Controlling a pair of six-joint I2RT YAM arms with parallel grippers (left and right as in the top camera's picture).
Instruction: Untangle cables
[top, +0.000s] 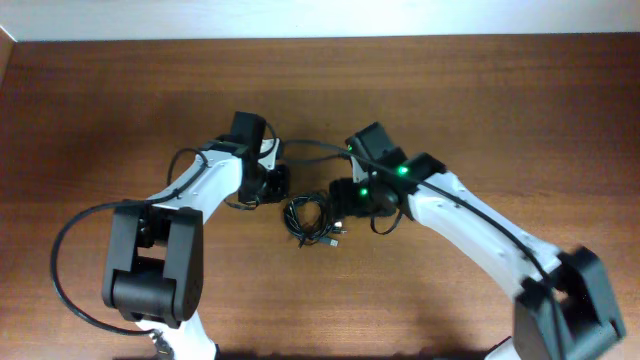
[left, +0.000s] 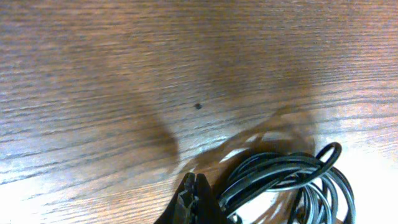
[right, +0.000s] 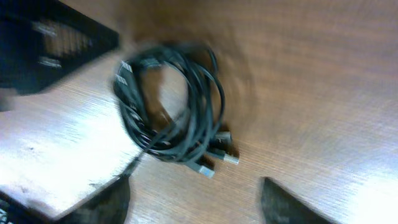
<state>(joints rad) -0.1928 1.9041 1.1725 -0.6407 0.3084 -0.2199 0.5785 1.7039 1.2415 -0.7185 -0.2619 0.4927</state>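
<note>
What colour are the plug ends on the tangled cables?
Silvery plug ends on black cables, clearest in the right wrist view.

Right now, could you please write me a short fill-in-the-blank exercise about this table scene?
1. The left gripper has its jaws ____.
2. The right gripper has its jaws ____.
3. From overhead, the cables lie ____ the two grippers.
4. The cables are ____ in colour, with silvery plug ends.
Missing words: shut; open; between; black.
</note>
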